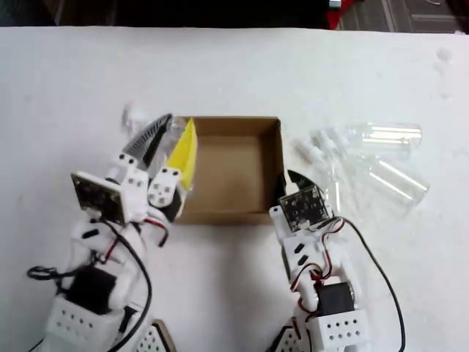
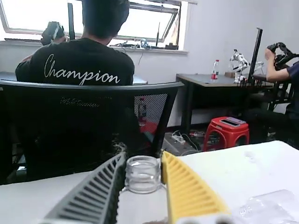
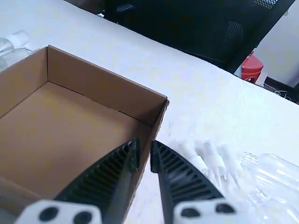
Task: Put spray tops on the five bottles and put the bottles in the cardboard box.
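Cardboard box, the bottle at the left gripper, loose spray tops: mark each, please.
cardboard box (image 1: 231,169), high view, bare floor inside.
bottle (image 2: 142,175), left wrist view, open glass neck.
spray tops (image 3: 208,153), right wrist view, one top's white body.

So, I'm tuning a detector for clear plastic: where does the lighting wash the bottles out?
High view: loose bottles nearly vanish against the white table, shown mainly by glare streaks. Left wrist view: the held bottle's neck reads well even against the white table, despite bright windows.
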`<state>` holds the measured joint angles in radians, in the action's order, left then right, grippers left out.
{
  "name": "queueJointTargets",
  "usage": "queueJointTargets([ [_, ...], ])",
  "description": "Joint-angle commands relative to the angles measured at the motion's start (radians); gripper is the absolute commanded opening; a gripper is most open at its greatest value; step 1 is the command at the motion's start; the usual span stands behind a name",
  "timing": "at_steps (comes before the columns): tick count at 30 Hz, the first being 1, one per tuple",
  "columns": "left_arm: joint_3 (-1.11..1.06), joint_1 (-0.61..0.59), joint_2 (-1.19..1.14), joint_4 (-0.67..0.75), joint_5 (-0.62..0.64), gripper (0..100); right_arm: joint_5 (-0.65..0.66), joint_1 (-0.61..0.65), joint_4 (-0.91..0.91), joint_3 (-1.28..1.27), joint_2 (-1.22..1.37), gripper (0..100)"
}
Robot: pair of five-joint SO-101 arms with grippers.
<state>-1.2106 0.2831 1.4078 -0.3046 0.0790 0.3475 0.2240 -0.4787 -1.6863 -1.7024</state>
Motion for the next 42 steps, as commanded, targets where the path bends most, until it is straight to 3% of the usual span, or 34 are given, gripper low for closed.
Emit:
queueJointTargets([
  [1,-0.069,-0.016,-0.131,0.362,0.049,2,0.012,-0.007,0.025,-0.009,0.005,2.9],
  [5,-0.072,-0.076,-0.357,0.675,0.103,2,0.012,-0.007,0.025,-0.009,0.005,2.9],
  [11,0.028,-0.131,-0.808,0.931,0.103,2,0.009,-0.007,0.025,-0.009,0.005,2.9],
  [15,0.011,-0.125,-0.978,1.117,0.103,2,0.009,-0.007,0.025,-0.009,0.007,2.9],
  [23,0.126,-0.137,-1.279,1.243,0.101,2,0.008,-0.007,0.027,-0.009,0.007,2.9],
  [26,0.15,-0.136,-1.388,1.372,0.098,2,0.008,-0.007,0.027,-0.009,0.007,2.9],
  [31,0.153,-0.11,-1.55,1.564,-0.04,2,0.008,-0.007,0.027,-0.009,0.007,2.9],
  [34,0.175,-0.097,-1.635,1.626,-0.052,2,0.008,-0.007,0.027,-0.009,0.007,2.9],
  [42,0.245,-0.113,-1.738,1.645,-0.051,2,0.008,-0.007,0.027,-0.009,0.007,2.9],
])
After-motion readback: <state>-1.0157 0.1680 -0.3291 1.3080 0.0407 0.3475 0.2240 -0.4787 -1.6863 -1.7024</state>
